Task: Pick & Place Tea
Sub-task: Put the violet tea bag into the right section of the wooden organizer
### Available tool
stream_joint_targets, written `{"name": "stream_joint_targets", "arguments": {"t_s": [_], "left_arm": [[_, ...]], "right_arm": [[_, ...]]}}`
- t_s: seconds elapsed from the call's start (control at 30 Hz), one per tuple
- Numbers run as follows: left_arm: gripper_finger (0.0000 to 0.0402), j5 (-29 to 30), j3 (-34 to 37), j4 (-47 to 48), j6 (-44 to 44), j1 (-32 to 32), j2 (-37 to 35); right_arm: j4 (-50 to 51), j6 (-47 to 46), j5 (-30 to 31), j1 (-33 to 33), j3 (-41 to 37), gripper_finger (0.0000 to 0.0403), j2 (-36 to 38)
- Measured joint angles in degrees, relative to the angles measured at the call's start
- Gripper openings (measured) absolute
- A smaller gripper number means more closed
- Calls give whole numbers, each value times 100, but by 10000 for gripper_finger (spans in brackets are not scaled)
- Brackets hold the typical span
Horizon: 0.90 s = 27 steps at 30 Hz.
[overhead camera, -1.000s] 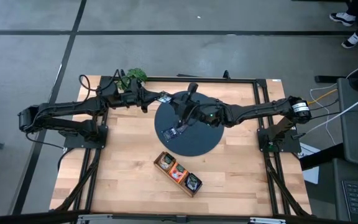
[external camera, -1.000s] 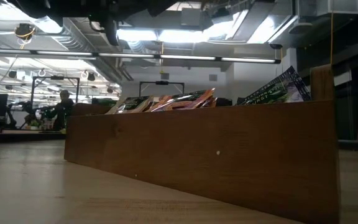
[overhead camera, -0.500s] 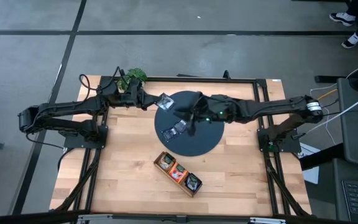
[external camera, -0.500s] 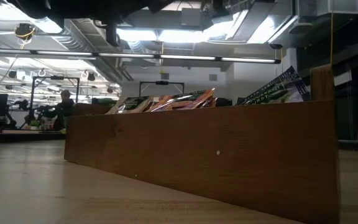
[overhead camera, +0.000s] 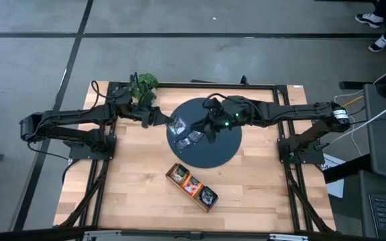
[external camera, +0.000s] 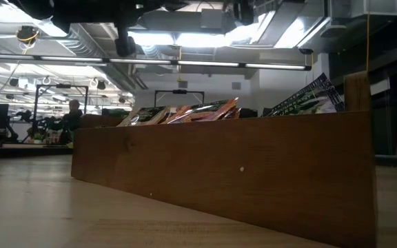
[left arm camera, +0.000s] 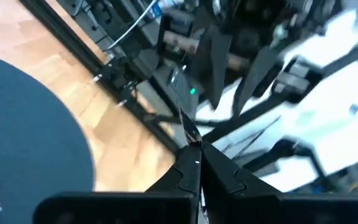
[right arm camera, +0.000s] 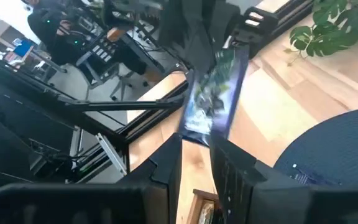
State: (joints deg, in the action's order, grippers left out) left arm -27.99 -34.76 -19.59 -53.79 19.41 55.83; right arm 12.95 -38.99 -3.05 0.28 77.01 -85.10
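My left gripper (overhead camera: 166, 122) is over the left edge of the dark round mat (overhead camera: 213, 150). It is shut on a tea sachet (overhead camera: 176, 125), which shows edge-on in the left wrist view (left arm camera: 189, 132). My right gripper (overhead camera: 204, 131) is over the middle of the mat, part open and empty. A blue sachet (overhead camera: 181, 143) lies flat on the mat. The wooden three-compartment tray (overhead camera: 191, 186) stands near the front, and several sachets stand on edge in it (external camera: 185, 112). My left gripper pinches the sachet between its two fingertips (left arm camera: 182, 171), coming from the table's left. The sachet sticks out ahead of the fingers, clear of the mat. My right gripper holds its two fingers (right arm camera: 166, 165) apart, coming from the table's right. My left gripper's sachet is ahead of these fingertips, lifted clear of the mat.
A leafy green plant (overhead camera: 145, 82) stands at the table's far left corner, close behind my left arm. The black table frame (overhead camera: 280, 86) runs round the far and side edges. Bare wood lies to the left and right of the tray (overhead camera: 126, 181).
My left gripper has gone toward the table's near edge with its sachet, from the mat's far left rim to its left edge. My right arm has swung toward the far edge and turned, while its empty gripper stays over the mat's middle.
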Motion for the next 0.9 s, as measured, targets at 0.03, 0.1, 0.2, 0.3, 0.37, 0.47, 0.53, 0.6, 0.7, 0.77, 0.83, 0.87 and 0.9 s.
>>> {"name": "stream_joint_targets", "arguments": {"t_s": [0.03, 0.1, 0.2, 0.3, 0.37, 0.47, 0.53, 0.6, 0.7, 0.77, 0.83, 0.87, 0.9], "left_arm": [[2, 0, 0, 89, 234, -33, 0], [2, 22, 2, 172, 683, -87, 2], [2, 215, 2, 178, 1251, -186, 2], [2, 369, 1, 179, 1618, -264, 4], [2, 440, -93, 312, 1791, -312, 59], [2, 454, -428, 671, 2212, -395, 229], [2, 454, -726, 990, 2571, -447, 384], [2, 449, -1024, 1349, 2912, -485, 562], [2, 376, -1379, 1852, 3354, -489, 801], [2, 335, -1540, 2170, 3572, -487, 908], [2, 337, -1630, 2289, 3737, -487, 995], [2, 336, -1649, 2295, 3799, -487, 1024], [2, 334, -1670, 2289, 3850, -487, 1047]], "right_arm": [[5, -1, -4, -11, 0, 86, 0], [27, 1, -26, -44, 0, 86, 0], [35, 0, -26, -97, 0, 86, 0], [35, -4, -179, -174, 0, 86, 0], [37, -60, -303, -235, 0, 86, 0], [72, -74, -336, -322, 0, 92, -26], [107, -63, -457, -386, 0, 107, -44], [83, -59, -487, -419, 8, 128, -103], [198, 125, -388, -430, 4, 162, -159], [227, 341, -297, -429, 4, 178, -178], [210, 473, -271, -431, 4, 189, -181], [197, 486, -265, -431, 4, 192, -181], [193, 486, -260, -433, 4, 193, -181]]}}
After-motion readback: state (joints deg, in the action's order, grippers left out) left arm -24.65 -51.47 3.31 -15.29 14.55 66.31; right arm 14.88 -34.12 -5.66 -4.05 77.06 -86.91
